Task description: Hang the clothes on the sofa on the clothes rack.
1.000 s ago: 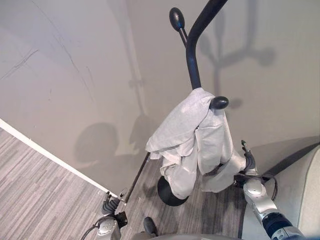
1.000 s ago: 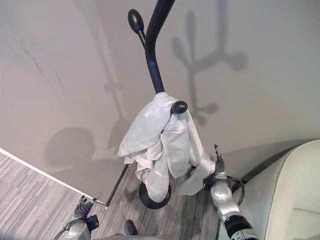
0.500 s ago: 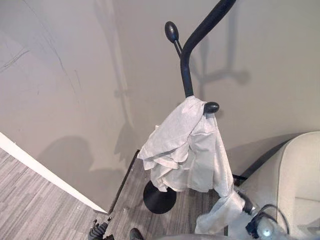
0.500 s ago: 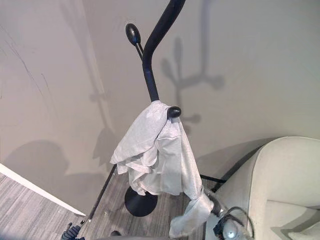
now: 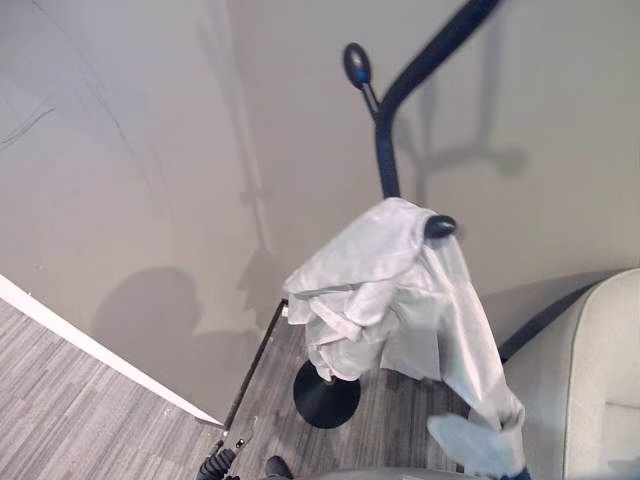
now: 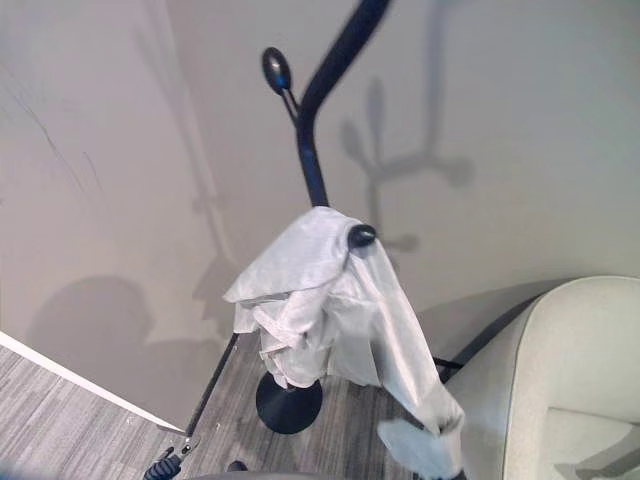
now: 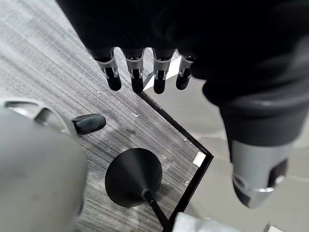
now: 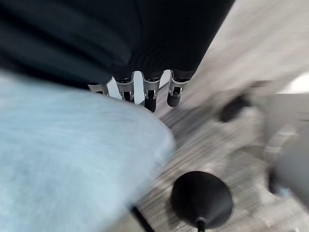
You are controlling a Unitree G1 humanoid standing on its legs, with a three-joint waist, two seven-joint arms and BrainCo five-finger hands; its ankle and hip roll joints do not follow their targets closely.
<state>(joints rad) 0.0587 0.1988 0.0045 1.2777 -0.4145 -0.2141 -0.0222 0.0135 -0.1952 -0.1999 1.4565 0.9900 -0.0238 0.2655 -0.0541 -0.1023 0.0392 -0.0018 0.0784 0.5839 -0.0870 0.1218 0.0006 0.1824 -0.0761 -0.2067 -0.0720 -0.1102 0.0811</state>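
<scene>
The shirt (image 5: 400, 300) is up on the rack (image 5: 388, 150), a pale grey bundle draped over a knobbed peg (image 5: 440, 227) partway up the black pole. Most of the cloth bunches in folds on the left of the pole, and one long sleeve (image 5: 478, 370) trails down to the right, running low toward the sofa (image 5: 600, 380). Its tail end (image 6: 420, 445) sits right at the bottom of the head views, just beside the sofa's pale arm. Another peg (image 5: 356, 65) sticks out bare higher up the pole. The rack's round black base (image 5: 327, 395) stands on the grey plank floor (image 5: 70, 400), close to the beige wall (image 5: 130, 180).

Down at the left wrist view, the left hand (image 7: 145, 72) hangs above the floor with fingers straight and relaxed, thumb (image 7: 256, 169) apart, nothing in it. The base shows beneath it there too.

At the right wrist view, the right hand (image 8: 145, 92) has its fingers hanging straight in a row, loose, not curled round anything. A broad sweep of pale cloth (image 8: 63, 164) lies very close beside them; whether it touches the fingers I cannot tell. The black base sits on the floor past it.
</scene>
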